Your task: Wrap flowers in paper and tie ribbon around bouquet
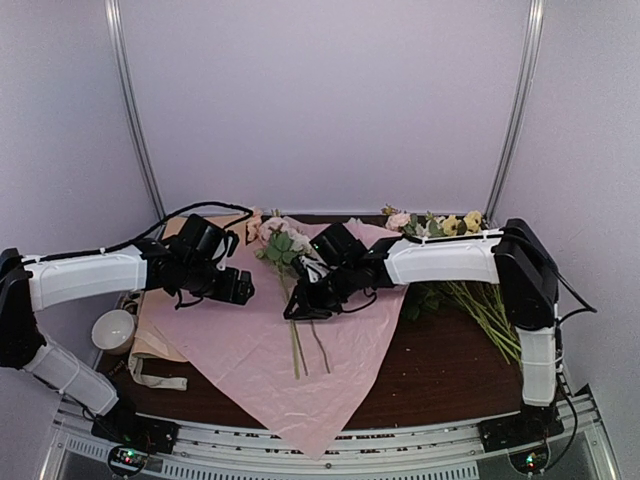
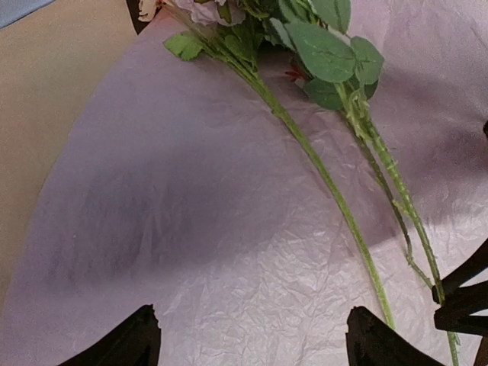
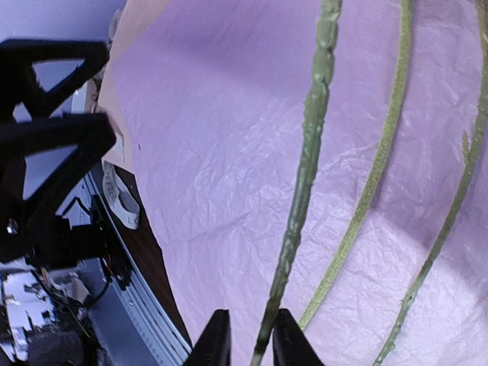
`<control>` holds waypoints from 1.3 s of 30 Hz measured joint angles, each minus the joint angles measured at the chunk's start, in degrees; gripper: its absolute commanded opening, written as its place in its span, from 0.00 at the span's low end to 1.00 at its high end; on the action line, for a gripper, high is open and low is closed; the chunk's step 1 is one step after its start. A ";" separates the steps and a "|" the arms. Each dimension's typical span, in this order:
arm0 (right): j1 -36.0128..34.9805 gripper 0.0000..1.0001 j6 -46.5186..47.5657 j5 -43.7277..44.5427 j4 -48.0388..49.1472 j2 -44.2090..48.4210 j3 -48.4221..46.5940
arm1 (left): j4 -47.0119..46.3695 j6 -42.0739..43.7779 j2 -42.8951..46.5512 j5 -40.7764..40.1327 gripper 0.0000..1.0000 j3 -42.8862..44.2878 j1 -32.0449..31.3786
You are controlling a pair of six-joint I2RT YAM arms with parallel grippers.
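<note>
Over the table [image 1: 440, 370], both arms [image 1: 85, 275] [image 1: 440, 260] bend inward above the paper [image 1: 250, 350].

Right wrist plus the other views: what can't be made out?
- Right wrist: whether the right gripper clamps the flowers by a stem; the bottom edge cuts the contact off.
- Left wrist: their blooms, mostly cut by the top edge.
- Top external: the second bunch, partly behind the right arm.

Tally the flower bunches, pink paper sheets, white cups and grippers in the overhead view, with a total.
Flower bunches: 2, the flowers on the paper and a larger bunch at the right rear
Pink paper sheets: 1, the paper
White cups: 1, the white cup
Grippers: 2, left gripper and right gripper
Total: 6
</note>
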State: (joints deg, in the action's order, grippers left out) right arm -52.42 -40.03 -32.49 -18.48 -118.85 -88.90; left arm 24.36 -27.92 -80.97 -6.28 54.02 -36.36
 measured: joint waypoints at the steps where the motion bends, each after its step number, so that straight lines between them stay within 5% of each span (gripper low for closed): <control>1: 0.33 0.35 0.96 0.48 -0.52 0.02 -0.50 | 0.07 0.00 0.00 -0.11 0.88 -0.09 0.02; 6: 2.10 0.40 6.82 6.64 -5.20 4.66 -0.24 | 0.20 0.04 0.00 -0.33 0.88 -0.13 0.07; 11: 8.13 0.39 15.19 17.86 -11.89 20.41 1.40 | 0.35 0.39 -0.02 -0.39 0.88 -0.13 0.15; 17: 32.72 0.39 19.56 28.37 -15.93 33.22 5.92 | 0.33 0.61 -0.09 -0.37 0.88 -0.13 0.28; 24: 42.66 0.35 24.57 29.59 -24.30 20.85 11.45 | 0.35 0.85 -0.70 -0.35 0.88 -0.13 0.31; 39: 44.09 0.25 29.14 34.23 -28.44 7.52 8.52 | 0.61 1.03 -0.76 -0.59 0.88 -0.13 0.31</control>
State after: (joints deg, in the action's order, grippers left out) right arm -8.34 -10.90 1.74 -46.92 -111.33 -80.38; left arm 24.97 -26.89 -81.73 -6.87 53.89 -36.05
